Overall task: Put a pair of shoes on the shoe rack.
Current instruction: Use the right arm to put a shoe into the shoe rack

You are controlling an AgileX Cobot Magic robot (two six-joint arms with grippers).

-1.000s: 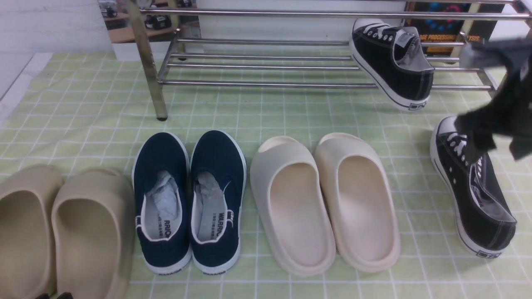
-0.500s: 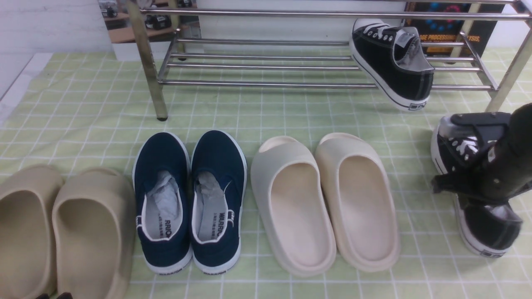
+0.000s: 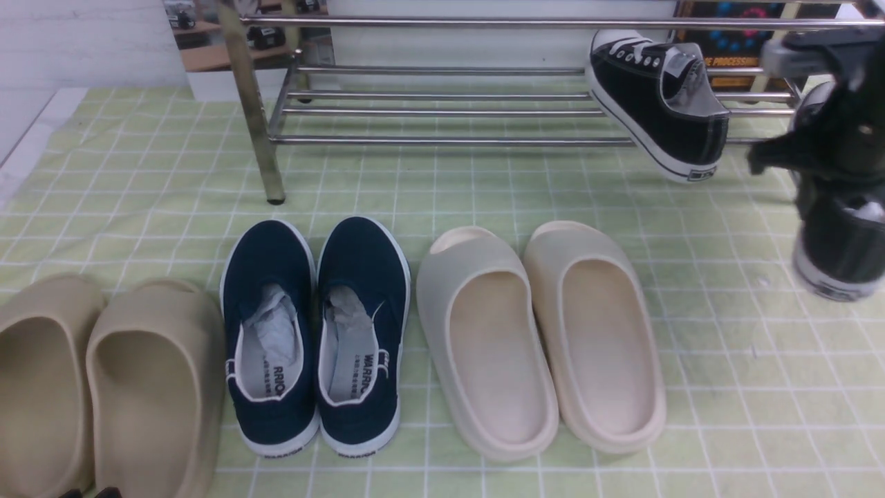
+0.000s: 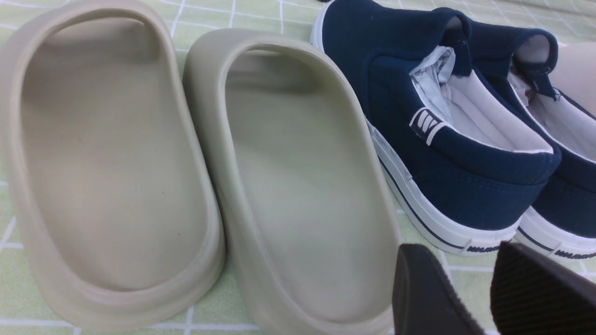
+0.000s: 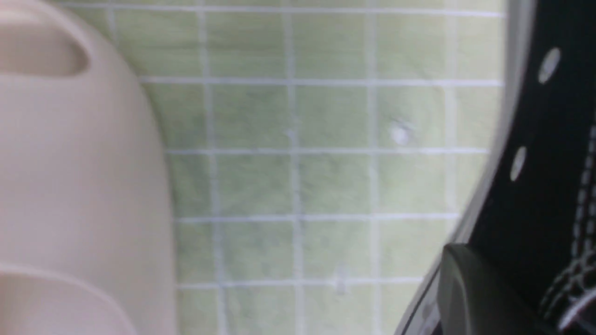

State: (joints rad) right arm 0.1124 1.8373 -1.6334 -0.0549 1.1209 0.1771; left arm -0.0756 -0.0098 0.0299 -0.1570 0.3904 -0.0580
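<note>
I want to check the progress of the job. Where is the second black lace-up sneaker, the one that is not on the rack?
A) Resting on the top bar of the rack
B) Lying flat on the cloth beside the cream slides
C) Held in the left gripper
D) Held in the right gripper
D: the right gripper is shut on the second black sneaker, by the right end of the shoe rack.

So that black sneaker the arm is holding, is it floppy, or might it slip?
The black sneaker looks fairly stiff: its heel juts past the right end effector without visibly folding. The thick white rubber sole probably makes it heel-heavy, so it may tilt. Canvas sides likely give decent grip.
</note>
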